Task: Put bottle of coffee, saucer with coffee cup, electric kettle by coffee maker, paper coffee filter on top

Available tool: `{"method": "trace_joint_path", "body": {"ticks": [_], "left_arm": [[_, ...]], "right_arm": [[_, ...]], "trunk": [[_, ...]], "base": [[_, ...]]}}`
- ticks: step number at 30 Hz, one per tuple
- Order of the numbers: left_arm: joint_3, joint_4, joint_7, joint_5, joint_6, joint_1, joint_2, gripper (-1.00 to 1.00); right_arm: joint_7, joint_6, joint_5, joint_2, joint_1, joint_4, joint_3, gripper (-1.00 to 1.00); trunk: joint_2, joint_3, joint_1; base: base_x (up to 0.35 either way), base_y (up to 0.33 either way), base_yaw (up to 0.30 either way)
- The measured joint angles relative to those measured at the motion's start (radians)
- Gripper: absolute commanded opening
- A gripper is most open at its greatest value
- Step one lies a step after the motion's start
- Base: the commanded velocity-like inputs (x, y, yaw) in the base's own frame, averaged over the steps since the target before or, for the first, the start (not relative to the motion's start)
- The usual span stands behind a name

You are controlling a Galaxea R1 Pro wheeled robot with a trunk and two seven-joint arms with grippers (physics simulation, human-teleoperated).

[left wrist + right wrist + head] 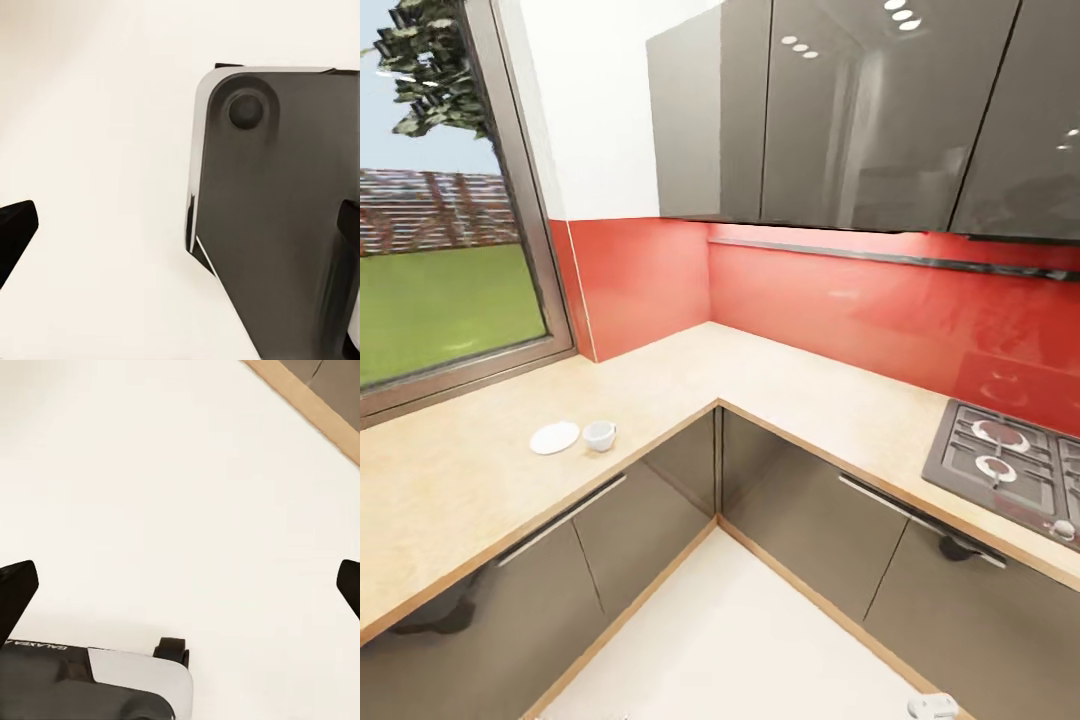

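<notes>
A small white saucer [554,437] lies on the light tan kitchen countertop [450,480], on its left run below the window. The white coffee cup [599,434] stands upright just right of the saucer, on the counter and not on the plate. My left gripper [184,225] is open over the pale floor, with dark fingertips [16,223] at the picture's two sides. The right gripper [184,581] is open above the floor too, nothing between its fingers [18,582]. The coffee maker, bottle of coffee, kitchen shelf, paper coffee filter and electric kettle are out of view.
The counter turns a corner under a red backsplash [840,300] and glossy grey upper cabinets [840,110]. A gas hob [1010,460] sits in the right run. A window [440,230] is at the left. My own grey base [277,210] is below the left gripper.
</notes>
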Motion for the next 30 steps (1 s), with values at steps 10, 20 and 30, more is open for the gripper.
{"method": "trace_joint_path", "body": {"ticks": [10,20,30], "left_arm": [[0.0,0.0,-0.001,0.0,0.0,0.0,-0.001,1.0],[0.0,0.0,-0.001,0.0,0.0,0.0,-0.001,1.0],[0.0,0.001,-0.001,0.0,0.0,0.0,-0.001,1.0]], "right_arm": [[0.0,0.0,-0.003,0.0,0.0,0.0,0.0,1.0],[0.0,0.002,-0.005,0.0,0.0,0.0,-0.002,1.0],[0.0,0.002,-0.005,0.001,0.0,0.0,-0.001,1.0]], "trunk": [[0.0,-0.002,0.0],[0.0,-0.01,0.0],[0.0,-0.019,0.0]], "base": [[0.0,0.0,0.276],[0.0,0.0,0.258],[0.0,0.0,0.255]]}}
